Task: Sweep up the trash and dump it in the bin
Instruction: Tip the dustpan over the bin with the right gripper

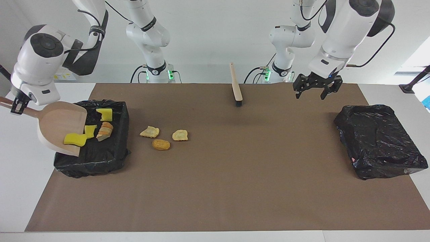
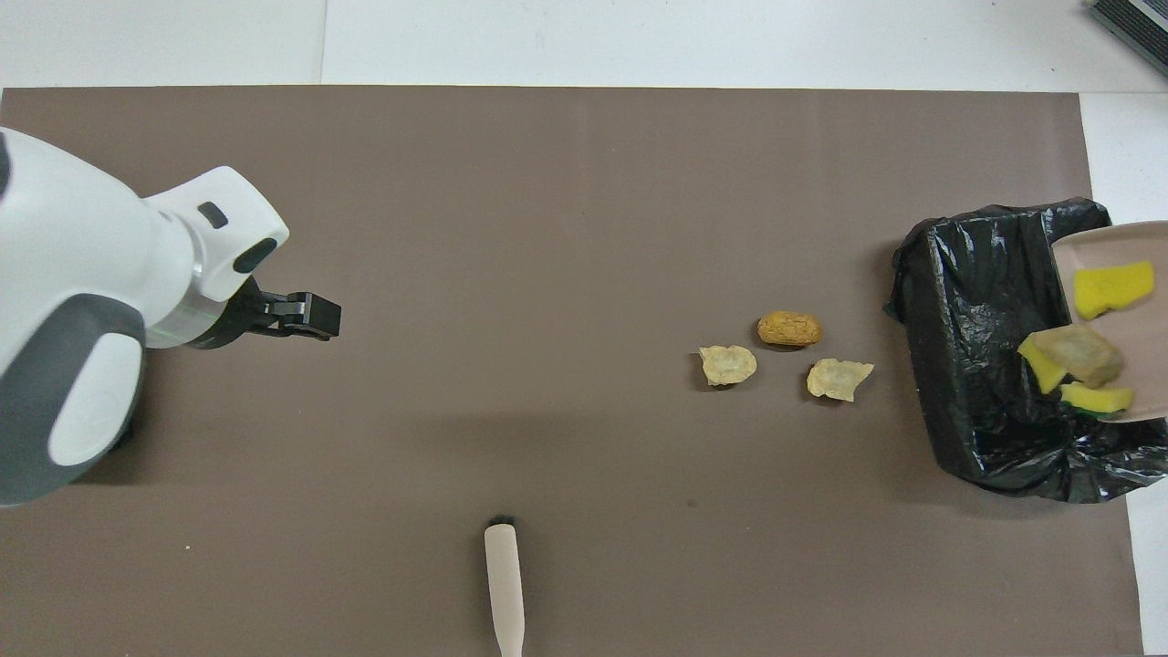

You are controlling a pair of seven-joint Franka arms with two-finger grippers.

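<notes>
My right gripper (image 1: 16, 105) is shut on the handle of the beige dustpan (image 1: 60, 124), which is tilted over the black-lined bin (image 1: 124, 134) at the right arm's end. A yellow sponge chunk (image 1: 75, 138) lies on the pan's lip. Two more sponge chunks (image 1: 90, 130) (image 1: 104, 114) and a bread piece (image 1: 104, 131) are at the bin's opening. Three tan scraps (image 1: 149, 131) (image 1: 161, 144) (image 1: 180, 135) lie on the brown mat beside the bin; they also show in the overhead view (image 2: 727, 364) (image 2: 789, 328) (image 2: 839, 379). My left gripper (image 1: 313, 91) is open and empty, raised over the mat.
A wooden-handled brush (image 1: 236, 88) lies on the mat near the robots, mid-table, also in the overhead view (image 2: 504, 593). A second black-lined bin (image 1: 379, 141) stands at the left arm's end. The brown mat (image 1: 235, 188) covers most of the table.
</notes>
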